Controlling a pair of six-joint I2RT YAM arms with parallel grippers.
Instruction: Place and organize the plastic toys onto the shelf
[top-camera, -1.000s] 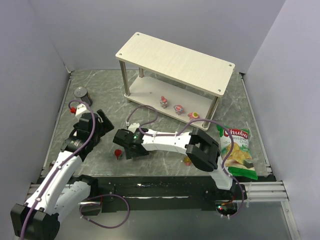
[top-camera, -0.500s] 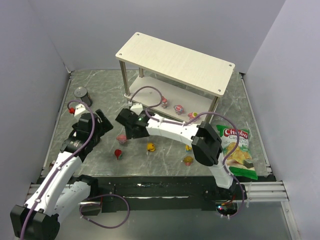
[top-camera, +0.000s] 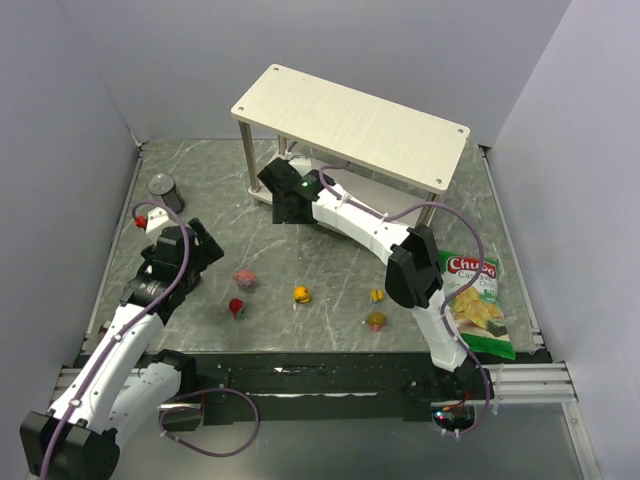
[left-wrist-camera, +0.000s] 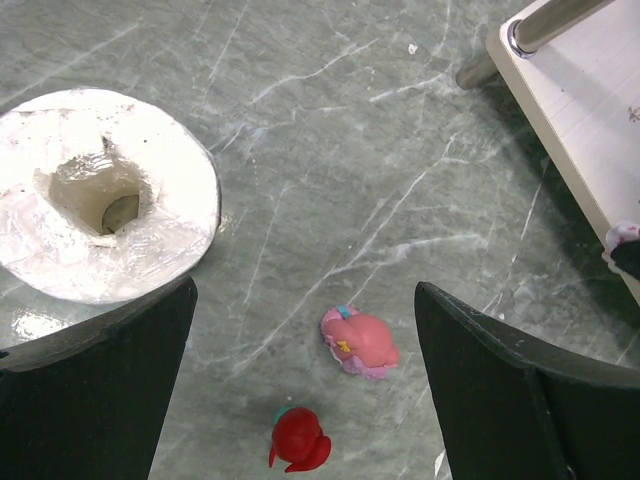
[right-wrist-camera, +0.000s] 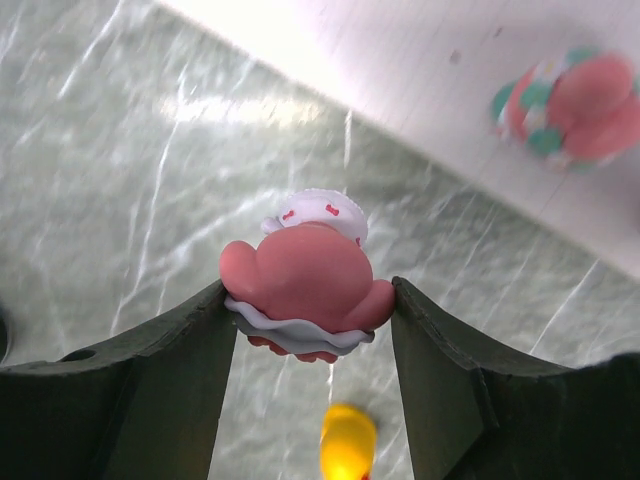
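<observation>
- The right gripper (right-wrist-camera: 307, 288) pinches a pink-and-white plastic figurine (right-wrist-camera: 305, 262) by its sides, above the marble floor and just short of the lower board of the pale wooden two-tier shelf (top-camera: 350, 120). The figurine's rounded body could squirt out of the jaws if the arm jolts.
- A pink figurine with green spots (right-wrist-camera: 570, 100) sits on that board, and a low approach could knock it.
- The arm reaches near a silver metal post (top-camera: 250, 160) and could clip it.
- The left gripper (left-wrist-camera: 305, 290) hangs wide and empty over a pink toy (left-wrist-camera: 358, 343) and a red toy (left-wrist-camera: 300, 440). A careless descent could bump the foil-topped metal can (left-wrist-camera: 100, 220) beside them.
</observation>
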